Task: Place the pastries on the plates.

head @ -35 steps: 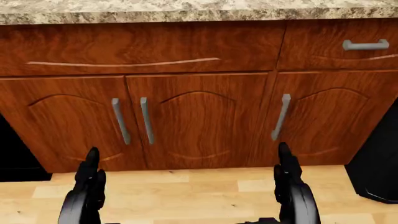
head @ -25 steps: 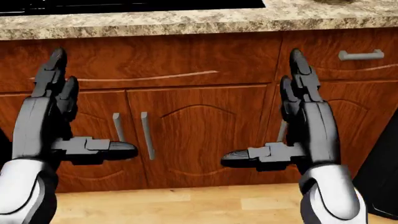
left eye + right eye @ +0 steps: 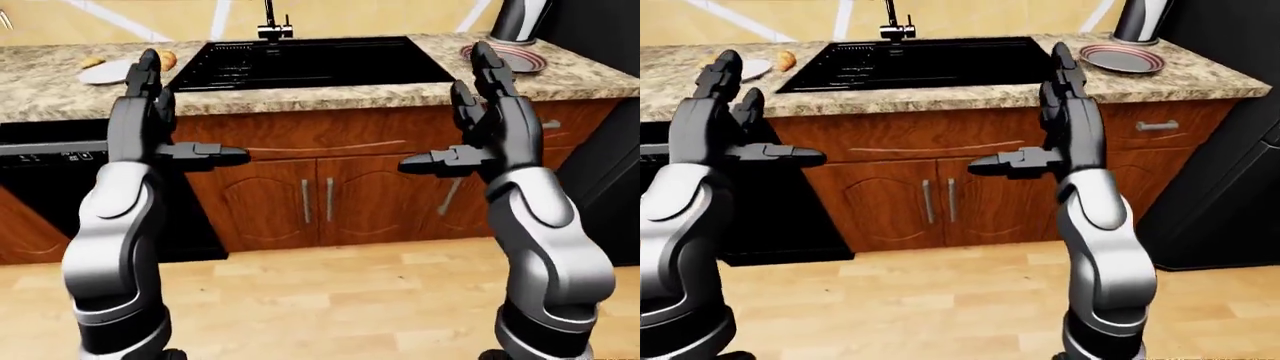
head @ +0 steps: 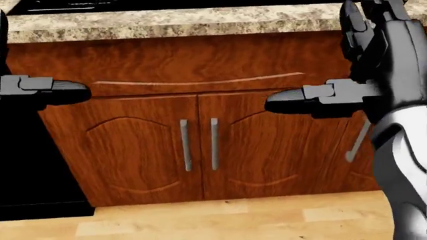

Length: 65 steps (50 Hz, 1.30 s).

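Both arms are raised in the eye views, well apart, each hand standing upright with its fingers pointing up and its thumb jutting inward toward the other. The left hand is spread open and holds nothing; the right hand is likewise open and empty. They hang over a wooden cabinet with two vertical bar handles at its middle doors, beneath a speckled granite counter that carries a black sink with a faucet at its upper edge. Toward the upper left of the left-eye view, a white plate lies on the counter, with one pastry at its right edge and a second pastry at its upper left (whether either rests on the plate or just beside it I cannot tell). Toward the upper right, across the sink, a striped plate sits on the counter near a dark upright vessel. A black appliance fills the space left of the cabinet, and pale wooden flooring runs below.
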Available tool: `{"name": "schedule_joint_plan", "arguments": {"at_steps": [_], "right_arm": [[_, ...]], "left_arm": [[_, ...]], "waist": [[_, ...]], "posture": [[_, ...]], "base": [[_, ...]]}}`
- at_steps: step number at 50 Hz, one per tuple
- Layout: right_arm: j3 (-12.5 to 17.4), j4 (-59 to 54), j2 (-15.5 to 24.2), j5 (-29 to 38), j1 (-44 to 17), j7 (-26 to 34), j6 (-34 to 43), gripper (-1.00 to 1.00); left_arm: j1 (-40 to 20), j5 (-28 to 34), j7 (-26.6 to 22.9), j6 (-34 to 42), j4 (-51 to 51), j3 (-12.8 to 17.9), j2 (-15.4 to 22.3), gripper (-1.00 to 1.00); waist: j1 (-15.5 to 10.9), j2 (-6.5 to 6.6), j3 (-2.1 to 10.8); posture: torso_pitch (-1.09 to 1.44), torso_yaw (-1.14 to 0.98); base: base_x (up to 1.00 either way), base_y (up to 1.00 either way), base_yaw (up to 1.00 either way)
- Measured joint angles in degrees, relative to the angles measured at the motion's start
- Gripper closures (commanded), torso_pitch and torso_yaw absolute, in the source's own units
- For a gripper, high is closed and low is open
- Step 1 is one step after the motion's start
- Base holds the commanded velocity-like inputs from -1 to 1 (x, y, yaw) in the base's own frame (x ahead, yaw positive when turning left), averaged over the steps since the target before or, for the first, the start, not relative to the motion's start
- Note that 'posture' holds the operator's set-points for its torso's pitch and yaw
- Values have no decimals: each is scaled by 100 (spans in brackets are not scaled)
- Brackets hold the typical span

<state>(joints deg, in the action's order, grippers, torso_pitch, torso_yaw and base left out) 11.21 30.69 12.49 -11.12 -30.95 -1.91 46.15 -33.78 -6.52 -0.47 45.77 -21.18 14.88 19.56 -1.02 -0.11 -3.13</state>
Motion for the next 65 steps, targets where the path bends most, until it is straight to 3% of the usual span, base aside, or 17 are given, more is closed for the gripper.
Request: {"name": "schedule_joint_plan", "arguments": {"at_steps": [2, 4, 7, 11, 13, 15, 26, 31, 34, 36, 39, 44, 51, 55, 60, 62, 65], "right_arm": [[63, 117, 78, -20, -68, -83, -25, -100], [101, 158, 106, -57, -55, -154, 18, -100], [57, -15, 169, -131, -366, -275, 202, -100], [50, 238, 330, -268, -768, -347, 341, -100], [55, 269, 386, -333, -940, -363, 425, -100], [-84, 110, 368, -386, -984, -343, 501, -100], [-222, -2430, 774, -117, -2834, 189, -400, -100], [-182, -2238, 697, -126, -2552, 211, -306, -100], [-140, -2073, 715, -149, -2552, 187, -263, -100], [-138, -1997, 694, -165, -2555, 165, -248, -100], [-327, -2045, 568, -213, -2421, 191, -217, -100], [-205, -2141, 652, -128, -2392, 209, -172, -100], [-450, -1823, 610, -124, -2578, 356, -276, -100], [-232, -1911, 547, -196, -2460, 265, -225, -100], [-100, -2026, 649, -238, -2441, 18, -78, -100], [-18, -1987, 684, -271, -2402, -59, -67, -100], [-80, -2032, 723, -287, -2405, -107, -34, -100]], "left_arm": [[-193, 1, -10, 64, 27, -97, 74, -100], [-186, -4, -61, 105, -9, -220, 24, -100], [-420, -94, -99, 399, 150, -235, 54, -100], [-873, -212, -65, 742, -110, -34, 343, -100], [-1015, -242, -35, 771, -153, 21, 445, -100], [-1094, -247, -34, 771, 172, 45, 555, -100], [-2862, 105, -255, -478, 3044, -371, 959, -100], [-2646, 139, -379, -514, 2878, -437, 809, -100], [-2661, 137, -372, -416, 2610, -328, 911, -100], [-2668, 167, -348, -427, 2537, -262, 963, -100], [-2505, 233, -315, -416, 2638, -194, 979, -100], [-2623, 196, -421, -428, 2629, -451, 876, -100], [-2491, 379, -336, -334, 2520, -32, 1076, -100], [-2528, 394, -361, -265, 2376, -145, 1022, -100], [-2553, 307, -489, -231, 2381, -302, 957, -100], [-2446, 272, -530, -233, 2349, -363, 884, -100], [-2335, 237, -588, -143, 2386, -399, 890, -100]], "waist": [[73, -153, 33], [163, -128, -5], [206, -231, 157], [291, 96, 66], [212, 476, 136], [88, 476, 58], [189, -155, 65], [218, -212, 128], [237, 53, 45], [189, 398, 56], [9, 463, -26], [88, 263, -42], [27, -185, -67], [39, 92, -134], [198, -3, -160], [287, 169, -278], [400, 284, -146]], "posture": [[0, 0], [0, 0], [0, 0], [0, 0], [0, 0], [0, 0], [0, 0], [0, 0], [0, 0], [0, 0], [0, 0], [0, 0], [0, 0], [0, 0], [0, 0], [0, 0], [0, 0]], "base": [[11, 85, 0], [11, 84, 0], [11, 84, 0], [11, 84, 0], [11, 84, 0], [11, 85, 0], [11, 84, 0], [12, 84, 0], [12, 83, 0], [12, 83, 0], [13, 84, 0], [36, 0, 97], [37, 22, 43], [1, 0, 0], [0, -5, 0], [2, -52, 0], [15, -46, 0]]}}
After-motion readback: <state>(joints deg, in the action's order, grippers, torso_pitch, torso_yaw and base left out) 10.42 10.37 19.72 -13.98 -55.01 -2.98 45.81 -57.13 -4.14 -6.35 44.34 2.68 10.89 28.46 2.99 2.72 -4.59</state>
